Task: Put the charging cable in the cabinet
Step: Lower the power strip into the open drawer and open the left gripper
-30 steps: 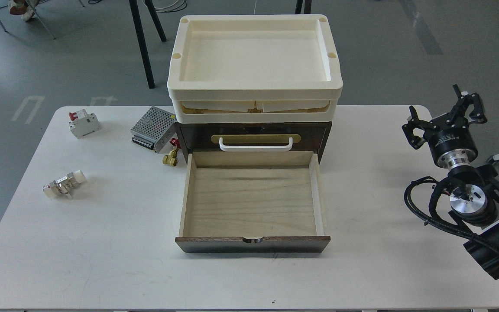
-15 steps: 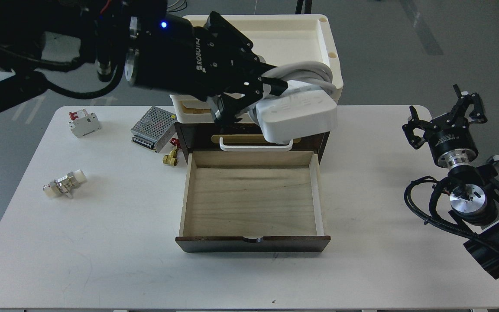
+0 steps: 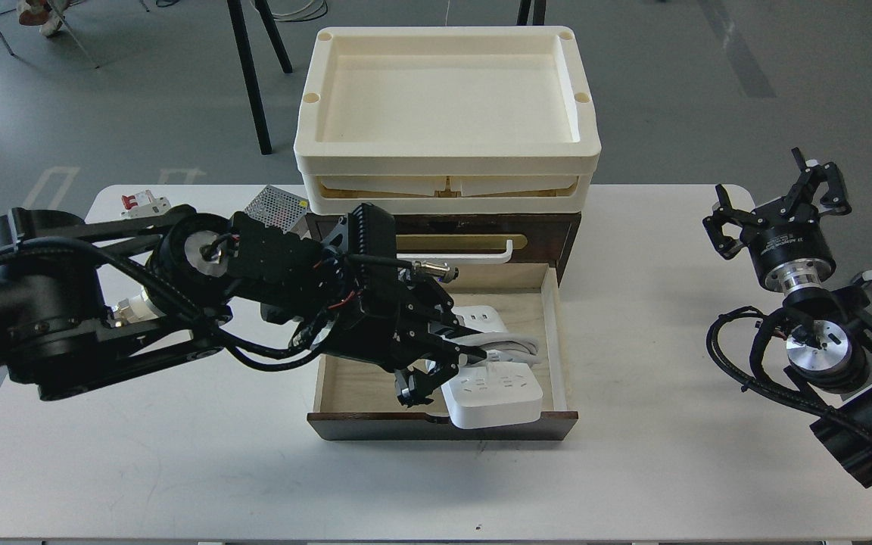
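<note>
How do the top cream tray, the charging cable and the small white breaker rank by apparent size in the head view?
1. Top cream tray, clearly largest.
2. Charging cable, held over the open drawer by the left gripper; it sits nearer the camera, which may inflate it.
3. White breaker, smallest, though partly hidden behind the left arm.

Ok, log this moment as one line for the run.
left tool: shut on charging cable | charging cable: over open drawer, near end at front edge | right tool: open, idle | cabinet: drawer open
</note>
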